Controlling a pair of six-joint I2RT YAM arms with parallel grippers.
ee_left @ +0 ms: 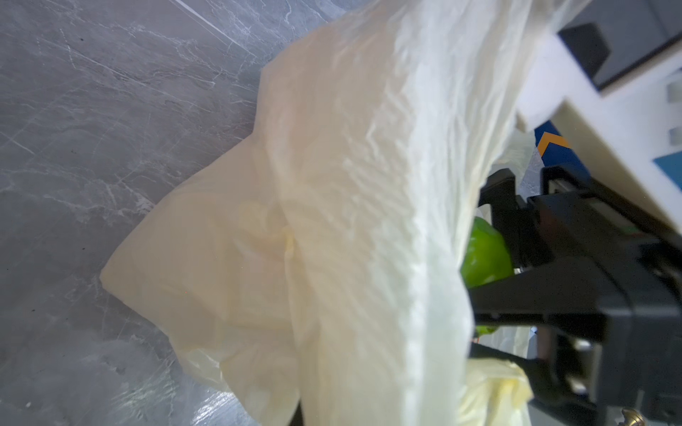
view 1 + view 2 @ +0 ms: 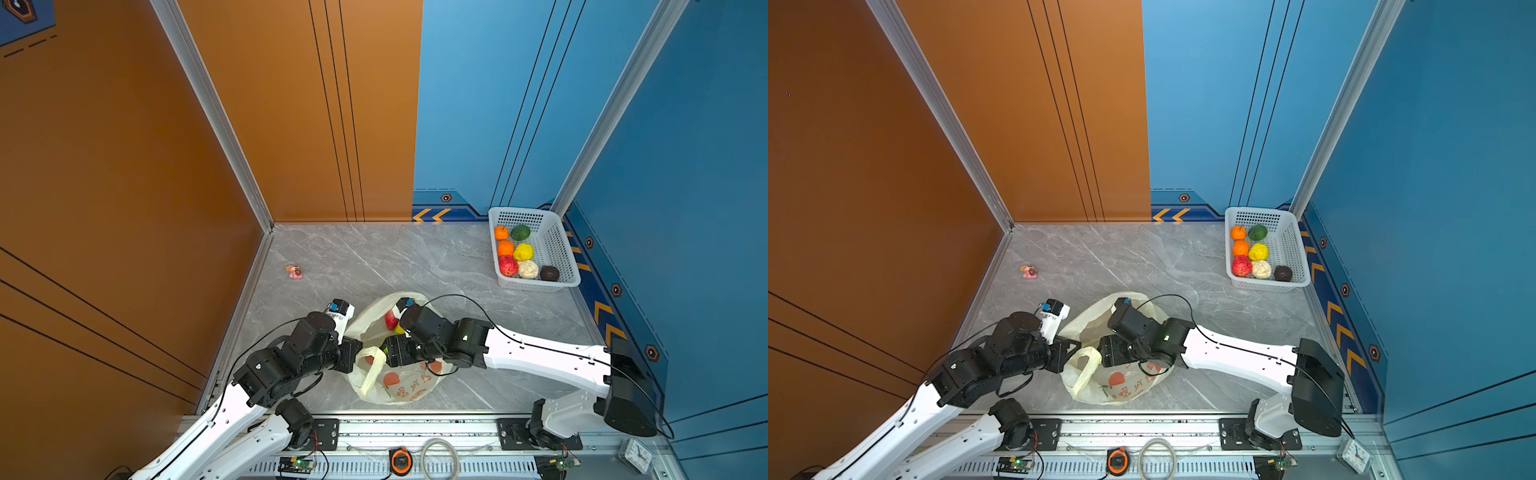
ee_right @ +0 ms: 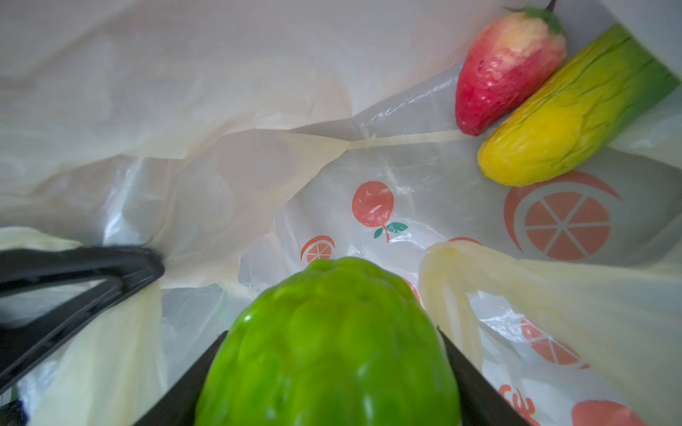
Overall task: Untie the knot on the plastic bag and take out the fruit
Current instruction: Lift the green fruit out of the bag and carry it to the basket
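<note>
1. Clearly, the plastic bag [image 2: 399, 388] lies open-mouthed on the grey marble table [image 2: 374, 257] near its front edge, between the two arms in both top views [image 2: 1121, 388]
2. The left gripper [image 2: 360, 351] is clamped tight on the bag's left rim and holds a fold of pale film; in the right wrist view its black fingers [image 3: 92, 260] bite the plastic just beside the green fruit [image 3: 328, 350]
3. The right gripper [image 2: 386, 352] reaches into the bag's mouth with its jaws closed around the green fruit, one finger against each side, so the fruit fills the gap between them
4. That fruit is clear of the bag's floor
5. From the left wrist view the same fruit [image 1: 485, 254] shows between the right gripper's fingers, behind the raised wall of the bag [image 1: 350, 184]
6. A red fruit [image 3: 505, 70] and a yellow-green fruit [image 3: 564, 118] lie touching each other on the bag's printed floor, deeper inside and apart from the right gripper's fingertips
7. A slack cream handle loop [image 2: 372, 370] rests on the bag just beside the right gripper
8. A white basket [image 2: 536, 286] in the far right corner holds seven other fruits [image 2: 523, 252], well apart from both grippers
9. A pink toy figure [image 2: 294, 272] lies alone on the table toward the left wall
</note>
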